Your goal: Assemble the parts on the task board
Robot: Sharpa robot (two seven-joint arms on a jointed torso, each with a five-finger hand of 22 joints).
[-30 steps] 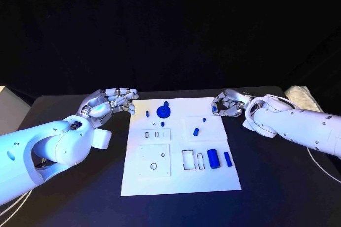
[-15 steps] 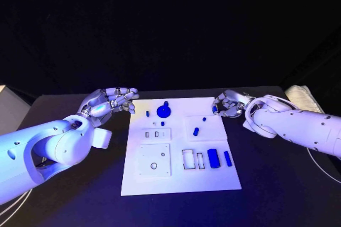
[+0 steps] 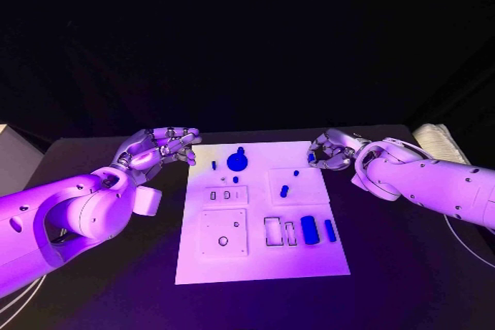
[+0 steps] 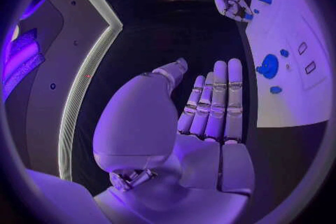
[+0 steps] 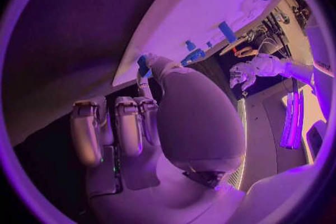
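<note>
The white task board [image 3: 258, 258] lies mid-table. On it I see a round blue part [image 3: 238, 159], small blue pegs [image 3: 284, 191] and, nearer me, a thick blue cylinder [image 3: 310, 230] beside a slim blue bar [image 3: 330, 230]. My left hand [image 3: 160, 147] hovers off the board's far left corner, fingers straight and side by side [image 4: 217, 101], holding nothing. At the board's far right edge, my right hand [image 3: 332, 151] pinches a small blue part [image 3: 312, 158] at its thumb tip. That part [image 5: 143, 64] also appears in the right wrist view, with the other fingers [image 5: 129, 123] curled in.
Recessed white plates with slots and holes [image 3: 224, 232] sit on the board's left half. A pale ribbed object [image 3: 438, 140] lies at the table's far right. A light box [image 3: 11, 158] stands at the left edge.
</note>
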